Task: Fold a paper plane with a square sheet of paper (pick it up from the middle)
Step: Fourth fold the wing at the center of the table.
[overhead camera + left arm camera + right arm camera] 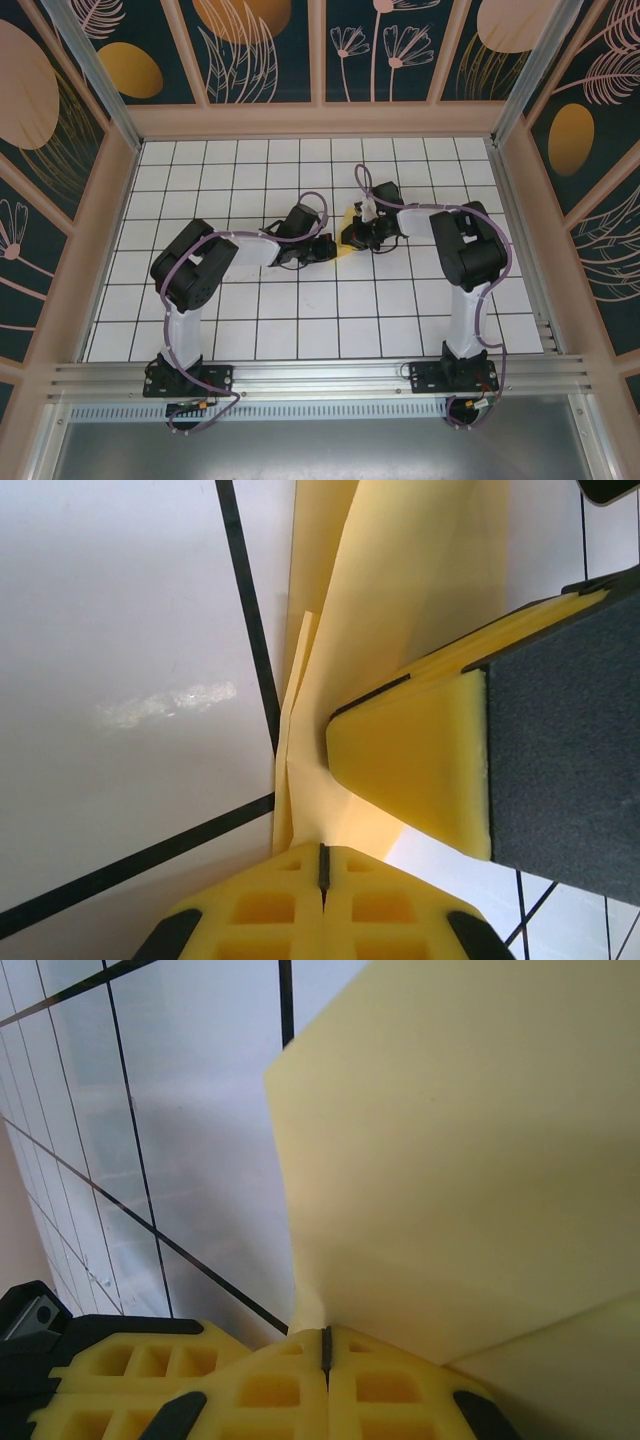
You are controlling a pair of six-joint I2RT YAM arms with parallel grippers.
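Note:
The yellow sheet of paper (347,226) is folded and creased, and is held on the tiled floor between my two grippers. In the left wrist view its layers (400,600) run down into my left gripper (322,865), whose jaws are shut on its lower edge. The right gripper's yellow fingertip (420,770) presses on the paper from the right. In the right wrist view a broad flap (470,1160) rises from my right gripper (325,1345), shut on the paper's edge. Whether the folded paper has the shape of the paper plane I cannot tell.
White floor tiles with black lines (300,300) lie under both arms. Patterned walls with orange ovals (130,68) close in the back and sides. A metal rail (320,375) runs along the near edge by the arm bases.

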